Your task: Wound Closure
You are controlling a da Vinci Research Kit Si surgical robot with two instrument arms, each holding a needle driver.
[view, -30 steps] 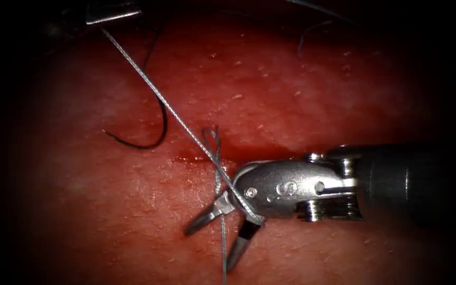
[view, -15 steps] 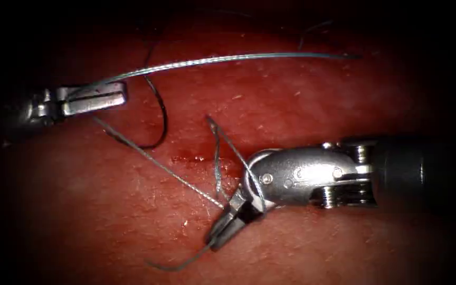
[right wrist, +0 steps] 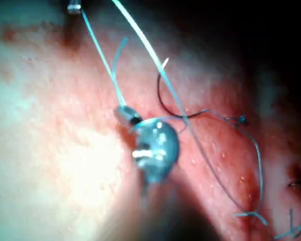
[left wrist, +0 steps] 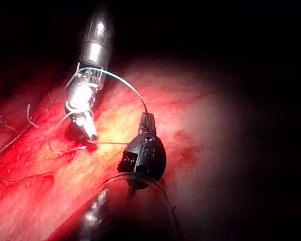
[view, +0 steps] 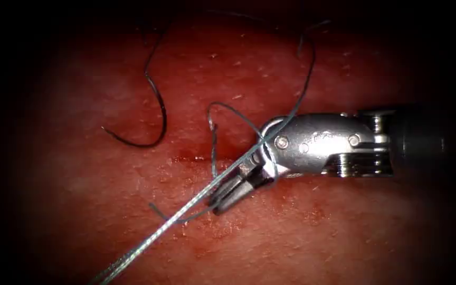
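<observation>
Endoscope, right tool (view: 228,194): my jaws are closed on the thread (view: 186,208) just below the cut (view: 196,158); half a second ago they sat lower.
Endoscope, thread: it now runs taut toward the tissue's (view: 344,232) lower left edge.
Left wrist, left tool (left wrist: 147,120): my jaws pinch the thread.
Right wrist, right tool (right wrist: 124,114): clamped on the thread.

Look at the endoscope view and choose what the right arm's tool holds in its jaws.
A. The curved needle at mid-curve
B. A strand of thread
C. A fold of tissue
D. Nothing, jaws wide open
B: the right tool has its jaws closed on the thread, just below the cut in the tissue.
</observation>
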